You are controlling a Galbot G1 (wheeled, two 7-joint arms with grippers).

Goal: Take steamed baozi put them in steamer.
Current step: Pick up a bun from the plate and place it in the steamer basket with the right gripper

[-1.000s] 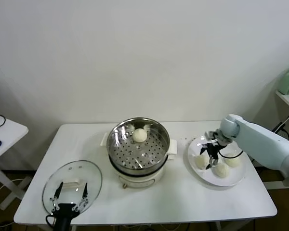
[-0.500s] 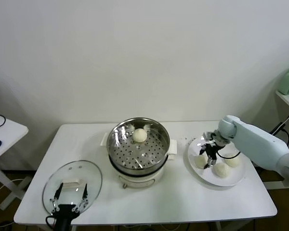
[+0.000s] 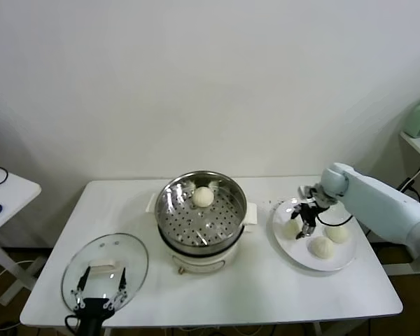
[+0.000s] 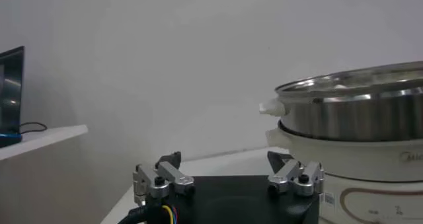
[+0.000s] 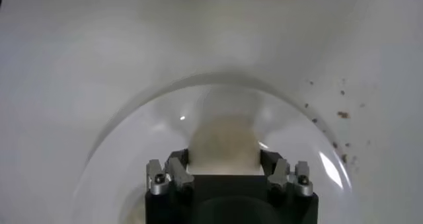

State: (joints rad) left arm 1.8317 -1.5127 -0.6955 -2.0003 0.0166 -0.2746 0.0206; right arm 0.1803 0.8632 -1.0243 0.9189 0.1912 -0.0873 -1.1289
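Right gripper (image 3: 300,225) clenched on one steamed baozi (image 5: 223,147) over the plate (image 3: 291,253), right of the steamer (image 3: 201,208); two baozi remain on plate, one inside steamer. Left gripper (image 3: 100,283) released, idle at glass lid (image 3: 105,264)

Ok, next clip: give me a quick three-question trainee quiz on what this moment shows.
1. True or false: the steamer already holds one baozi.
2. How many baozi are at the plate now? A) one B) three C) five
3. Fill in: the right gripper is closed on a ____.

Key
1. True. One bun lies on the perforated floor, toward the back.
2. B. Two lie loose, at and, and a third sits between the right gripper's fingers over the plate.
3. Baozi. The right wrist view shows the bun pinched between both fingers. The left gripper waits open over the glass lid.
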